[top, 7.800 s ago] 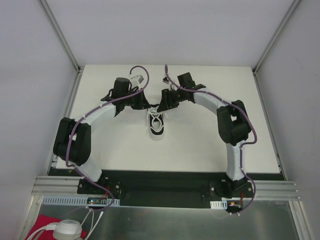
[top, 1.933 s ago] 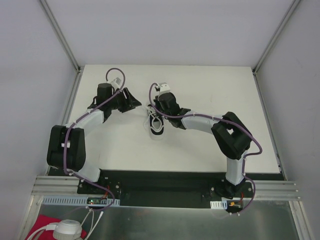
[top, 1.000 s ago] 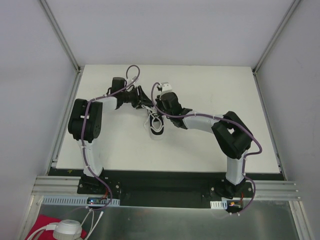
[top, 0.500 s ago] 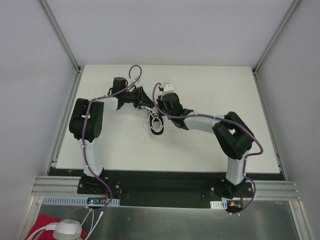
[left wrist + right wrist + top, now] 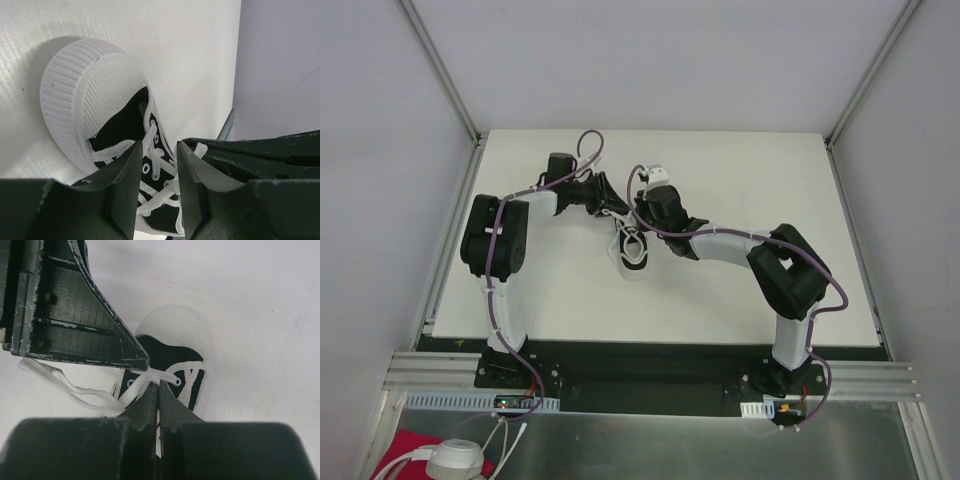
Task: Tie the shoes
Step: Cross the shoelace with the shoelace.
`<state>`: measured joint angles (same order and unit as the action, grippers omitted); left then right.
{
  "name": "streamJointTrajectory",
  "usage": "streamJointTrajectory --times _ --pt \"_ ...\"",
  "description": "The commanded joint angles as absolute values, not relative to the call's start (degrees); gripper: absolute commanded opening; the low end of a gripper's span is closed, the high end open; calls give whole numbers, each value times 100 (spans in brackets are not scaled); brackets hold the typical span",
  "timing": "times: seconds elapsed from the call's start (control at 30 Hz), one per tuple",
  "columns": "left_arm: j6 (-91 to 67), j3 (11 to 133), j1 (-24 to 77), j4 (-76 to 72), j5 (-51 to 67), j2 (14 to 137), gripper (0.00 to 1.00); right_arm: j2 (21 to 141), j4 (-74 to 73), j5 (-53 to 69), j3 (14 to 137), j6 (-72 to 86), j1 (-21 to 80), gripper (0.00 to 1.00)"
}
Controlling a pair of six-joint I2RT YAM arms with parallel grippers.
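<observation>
No bow yet on the black white-soled sneaker (image 5: 172, 327): right tool (image 5: 158, 386) pinches thin white lace (image 5: 75, 388) trailing toward nine o'clock; left tool (image 5: 159, 152) slightly spread.

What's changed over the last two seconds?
The left hand swung in from the left to the sneaker, close beside the right hand, its jaws narrowly open. The right hand stays pinched on a lace over the sneaker, which has not shifted.

One black sneaker (image 5: 633, 252) with white laces (image 5: 150, 377) on one counter (image 5: 770, 180). Two arms (image 5: 495, 245), two hands: left hand (image 5: 610, 206), right hand (image 5: 638, 216). Two purple cables (image 5: 590, 133), one along each arm.
</observation>
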<state>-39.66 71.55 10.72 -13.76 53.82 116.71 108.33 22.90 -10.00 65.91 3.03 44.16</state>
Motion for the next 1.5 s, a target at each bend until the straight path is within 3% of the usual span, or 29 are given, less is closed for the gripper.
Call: streamJointTrajectory --times 0.0,0.7,1.13,1.47 --pt "-3498 7409 1160 -853 5352 11689 33 10521 2593 -905 6688 422 4403 1" --pt "-3612 7462 1239 -1134 6126 11848 31 10608 2610 -914 6785 448 4386 1" --pt "-4561 7181 1283 -2425 6433 11865 20 10635 2602 -809 6829 475 4395 1" --pt "-4553 7049 1292 -2514 6688 11874 16 10696 2601 -809 6873 510 4395 1"
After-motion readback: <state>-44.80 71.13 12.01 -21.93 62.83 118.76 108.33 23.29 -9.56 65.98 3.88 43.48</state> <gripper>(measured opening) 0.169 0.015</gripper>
